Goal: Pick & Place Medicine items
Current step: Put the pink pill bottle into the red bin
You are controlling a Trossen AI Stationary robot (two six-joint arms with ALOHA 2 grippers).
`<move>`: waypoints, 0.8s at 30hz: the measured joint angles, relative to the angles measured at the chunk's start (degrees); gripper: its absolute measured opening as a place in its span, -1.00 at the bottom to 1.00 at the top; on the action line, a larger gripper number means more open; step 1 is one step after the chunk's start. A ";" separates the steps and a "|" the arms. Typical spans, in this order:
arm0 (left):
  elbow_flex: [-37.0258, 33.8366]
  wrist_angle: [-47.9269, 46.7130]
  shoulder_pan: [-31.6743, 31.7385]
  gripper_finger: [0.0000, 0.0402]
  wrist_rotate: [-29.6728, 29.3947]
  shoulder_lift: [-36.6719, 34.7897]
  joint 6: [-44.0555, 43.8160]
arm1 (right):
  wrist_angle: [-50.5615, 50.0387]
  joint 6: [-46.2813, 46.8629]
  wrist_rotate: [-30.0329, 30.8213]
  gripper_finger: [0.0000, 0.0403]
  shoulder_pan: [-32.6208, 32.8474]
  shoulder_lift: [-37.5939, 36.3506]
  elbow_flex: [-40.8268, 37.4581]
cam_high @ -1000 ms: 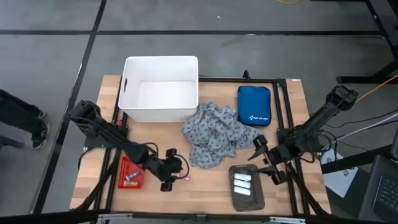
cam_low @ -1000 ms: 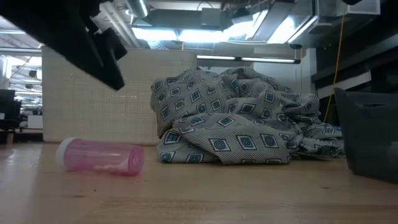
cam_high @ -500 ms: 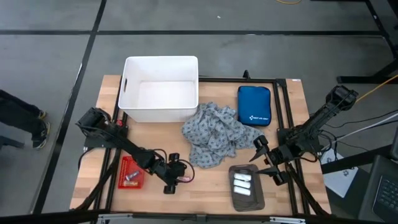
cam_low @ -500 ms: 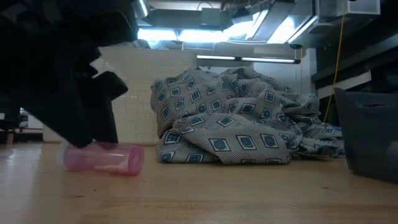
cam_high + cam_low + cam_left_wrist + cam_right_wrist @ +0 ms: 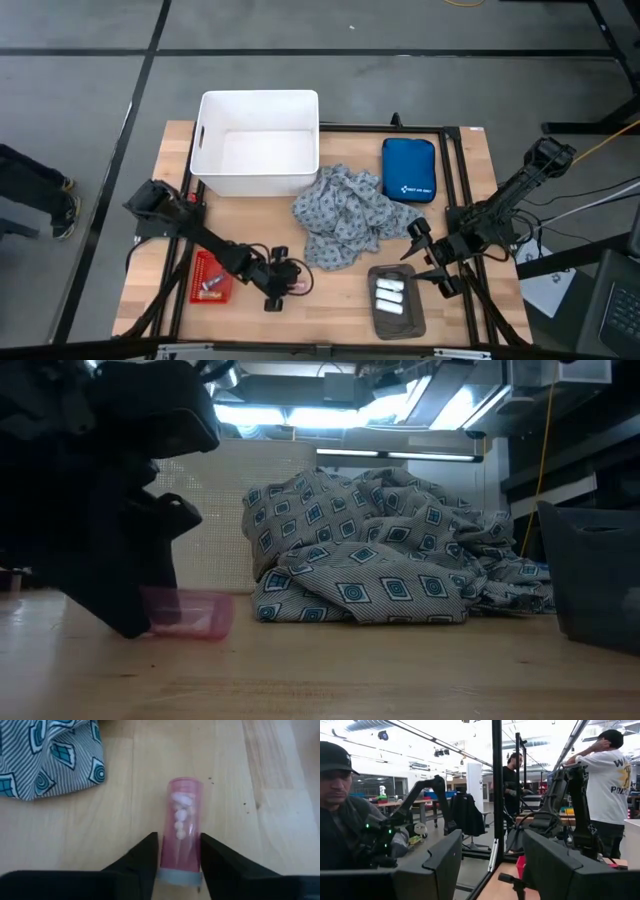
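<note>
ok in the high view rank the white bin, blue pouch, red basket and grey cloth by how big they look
1. white bin
2. grey patterned cloth, not far behind the bin
3. blue zipped pouch
4. red mesh basket, smallest, partly covered by the left arm

pink tube [image 5: 190, 615] half hidden behind left tool [image 5: 120, 570]

One tabletop [image 5: 330, 300], and two arms over it — one per side, each ending in one hand: the left hand [image 5: 291, 279] and the right hand [image 5: 424, 254]. One white bin [image 5: 258, 140], one blue pouch [image 5: 408, 169], one grey cloth [image 5: 347, 213]. One dark tray [image 5: 398, 322] holds three white tubes [image 5: 389, 297]. One red basket [image 5: 211, 277], contents too small to count. One pink tube [image 5: 182, 820]. Three people show in the room behind.
</note>
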 joint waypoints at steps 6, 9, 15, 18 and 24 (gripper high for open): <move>-0.37 -1.47 -2.57 -0.67 1.28 -6.98 -0.18 | -1.09 0.94 0.00 0.04 0.00 0.00 0.00; -0.13 -3.30 -4.45 -0.68 0.44 -11.69 0.04 | -1.47 1.52 0.01 0.04 0.00 0.00 0.00; -0.17 -15.47 -9.23 -0.60 -4.35 -21.29 -4.40 | -1.51 1.56 -0.02 0.04 0.00 0.00 0.00; -0.20 -26.06 -12.54 -0.62 -6.59 -25.24 -11.66 | -1.49 1.75 -0.02 0.04 0.00 0.00 0.00; -0.20 -42.42 -20.36 -0.60 -8.61 -31.05 -29.47 | -1.68 2.59 -0.02 0.04 0.00 0.00 0.01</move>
